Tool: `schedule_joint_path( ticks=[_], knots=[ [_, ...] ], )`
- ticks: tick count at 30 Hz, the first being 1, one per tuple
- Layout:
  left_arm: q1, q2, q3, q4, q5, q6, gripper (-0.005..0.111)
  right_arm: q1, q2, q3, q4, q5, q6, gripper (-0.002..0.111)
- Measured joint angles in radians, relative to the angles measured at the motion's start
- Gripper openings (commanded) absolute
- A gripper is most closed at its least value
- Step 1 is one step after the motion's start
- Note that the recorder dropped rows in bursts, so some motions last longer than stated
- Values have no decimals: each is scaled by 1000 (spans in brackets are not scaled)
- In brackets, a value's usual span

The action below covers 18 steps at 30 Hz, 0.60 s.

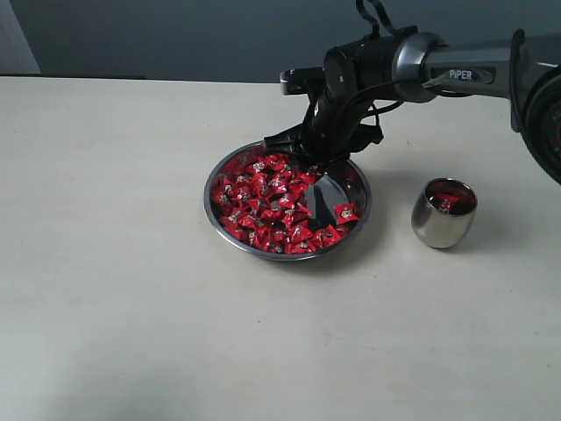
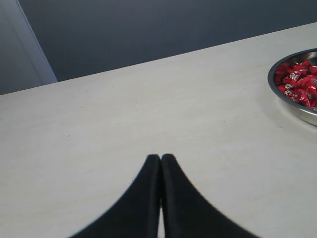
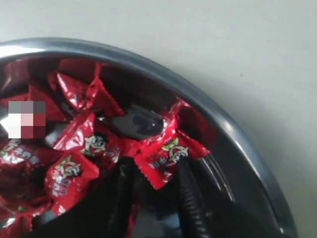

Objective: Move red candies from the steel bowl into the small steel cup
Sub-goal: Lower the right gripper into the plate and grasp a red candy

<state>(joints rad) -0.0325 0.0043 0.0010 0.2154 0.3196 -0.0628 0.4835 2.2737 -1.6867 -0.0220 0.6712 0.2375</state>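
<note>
Mostly crinkly red candies [image 1: 267, 189], shiny round steel bowl [image 1: 210, 195]

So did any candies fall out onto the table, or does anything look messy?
Nothing stands out. The red candies are all inside the steel bowl or the small steel cup, which stands upright. No candy lies on the table in any view, and nothing looks bent or broken.

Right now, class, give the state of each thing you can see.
Bowl: upright, holding many candies.
Candies: most in bowl, at least one in cup.
Cup: upright, apart from bowl.
Left gripper: shut, empty.
Right gripper: in bowl, jaws around one candy, grip unclear.
</note>
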Motion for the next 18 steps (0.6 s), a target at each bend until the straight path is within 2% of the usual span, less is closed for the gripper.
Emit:
schedule_joint_path(
  ticks=[14, 16, 18],
  knots=[
    [0, 0, 0, 0, 0, 0, 0, 0, 26, 0, 8, -35, 2, 30],
    [0, 0, 0, 0, 0, 0, 0, 0, 26, 0, 8, -35, 2, 27],
    [0, 0, 0, 0, 0, 0, 0, 0, 26, 0, 8, -35, 2, 20]
  ],
)
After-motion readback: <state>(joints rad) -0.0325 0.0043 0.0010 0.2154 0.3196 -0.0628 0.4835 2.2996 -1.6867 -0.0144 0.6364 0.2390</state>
